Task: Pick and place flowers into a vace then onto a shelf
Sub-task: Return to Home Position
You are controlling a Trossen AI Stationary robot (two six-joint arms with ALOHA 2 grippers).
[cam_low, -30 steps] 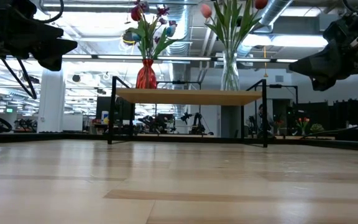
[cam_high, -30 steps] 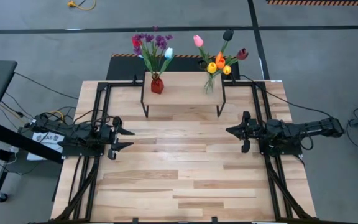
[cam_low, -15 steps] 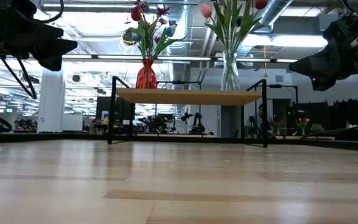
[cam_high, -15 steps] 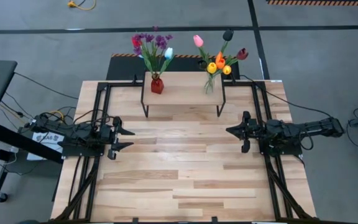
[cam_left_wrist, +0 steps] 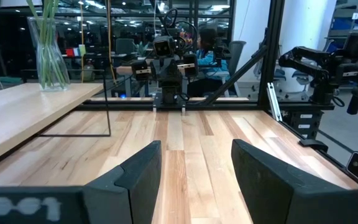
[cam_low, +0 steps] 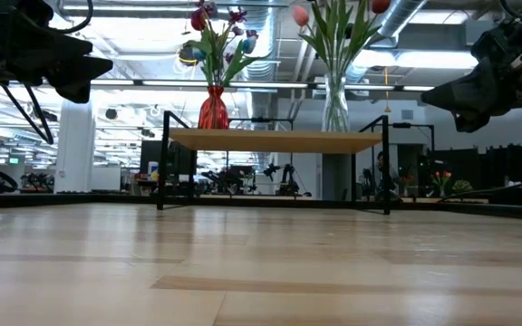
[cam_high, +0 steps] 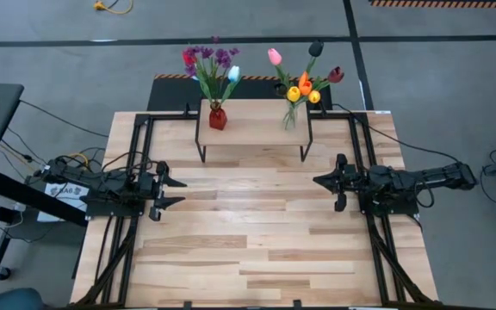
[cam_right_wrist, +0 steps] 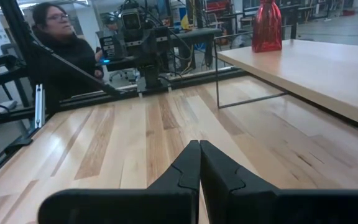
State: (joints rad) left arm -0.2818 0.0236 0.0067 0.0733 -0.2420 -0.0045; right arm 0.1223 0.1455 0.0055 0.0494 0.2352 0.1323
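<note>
Nothing has moved since a moment ago: the flowers (cam_high: 212,65) stand in a red vase (cam_high: 218,118) and a clear vase (cam_high: 290,115) on the shelf (cam_high: 252,129), the left gripper (cam_high: 179,192) hangs over the tabletop (cam_high: 248,232) with fingers spread, and the right gripper (cam_high: 319,181) has its fingers pressed together.

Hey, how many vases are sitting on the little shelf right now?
2. The red vase stands near the end of the shelf on the left arm's side, and the clear glass vase stands near the end on the right arm's side. No other vase stands on the shelf.
</note>
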